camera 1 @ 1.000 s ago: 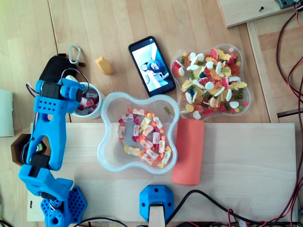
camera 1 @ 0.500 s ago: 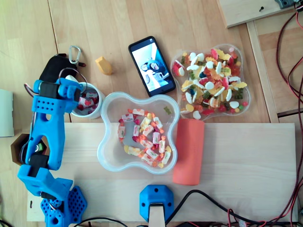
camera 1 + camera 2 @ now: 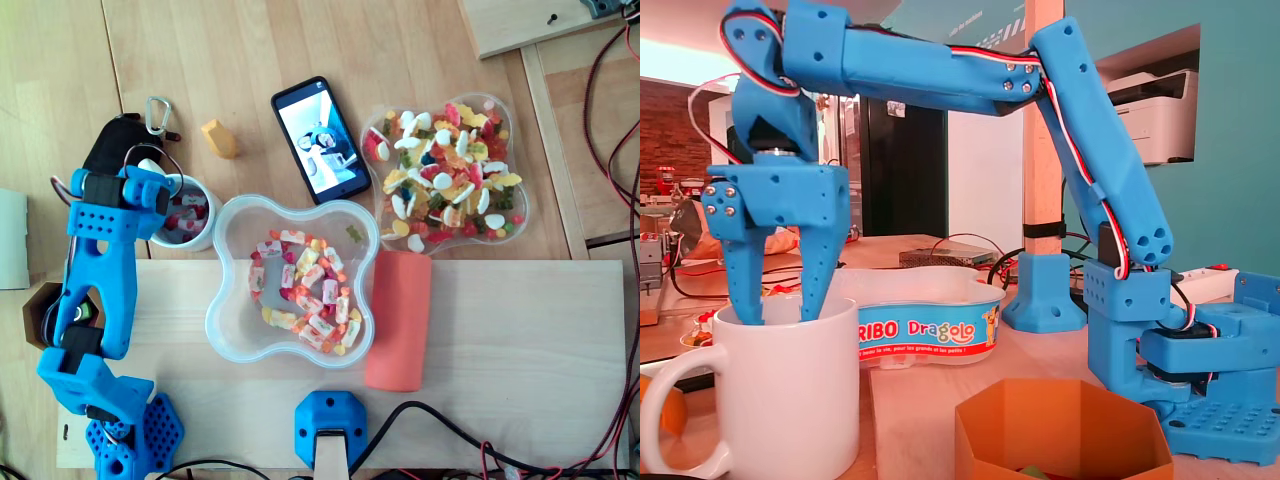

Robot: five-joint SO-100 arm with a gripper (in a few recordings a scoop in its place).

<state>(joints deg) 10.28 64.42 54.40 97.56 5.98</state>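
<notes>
End effector (image 3: pixel 780 305) sits nose-down over the white mug (image 3: pixel 790 400). Both fingers (image 3: pixel 818 270) are spread apart, with their tips dipped just below the rim. The mug wall hides the tips, so what lies between them can't be told, but nothing is clamped at rim level and nothing is lifted clear. In the overhead view the mug (image 3: pixel 200 238) holds a small lot of wrapped candies (image 3: pixel 188 213), directly under and just right of the end effector. A clear lobed tray (image 3: pixel 222 310) stands just right of the mug on the table (image 3: pixel 230 50), nearly touching it, and carries a bigger pile of the same wrapped sweets (image 3: pixel 305 290). A second clear tray (image 3: pixel 505 108), heaped with mixed gummies, sits well apart, further right. A salmon roll (image 3: pixel 398 320) lies against the right side of the first tray. An orange hex box (image 3: pixel 1060 430) sits near the arm's base, on the near side of the end effector in the fixed view. Progress read: the descent into the mug is done, the fingers are not closed, and no candy is in transit. Sweets are split between mug and tray, with the larger share in the tray, so this looks mid-cycle rather than finished.
</notes>
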